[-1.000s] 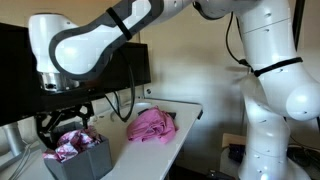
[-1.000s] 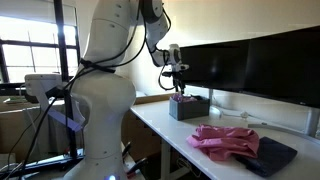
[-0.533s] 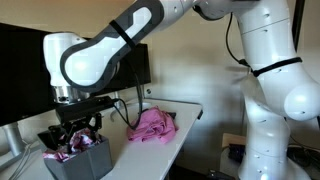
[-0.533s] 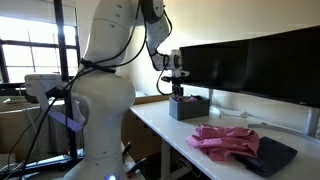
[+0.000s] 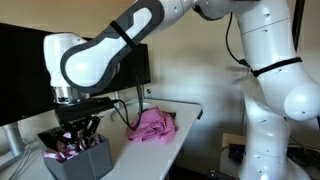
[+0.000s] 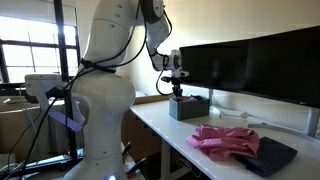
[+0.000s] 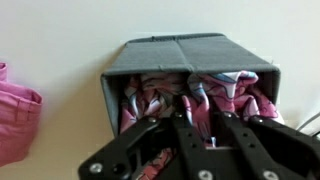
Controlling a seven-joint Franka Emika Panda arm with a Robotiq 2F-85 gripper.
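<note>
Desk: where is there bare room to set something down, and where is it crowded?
The widest bare stretch of desk lies between the grey bin and the pink cloth. Another strip shows beyond the bin in the wrist view. Crowded: the bin, full of fabric with the hand in it, and where the pink cloth meets a dark cloth.

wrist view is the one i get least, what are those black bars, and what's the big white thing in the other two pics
The big white thing is a robot arm. Two cameras in the room film it from different spots. The third camera sits on its wrist and looks down past the black gripper, its two-fingered hand. It reaches into a grey bin of patterned cloth. I cannot tell whether it is gripping the cloth. A pink garment and a dark cloth lie on the table.
</note>
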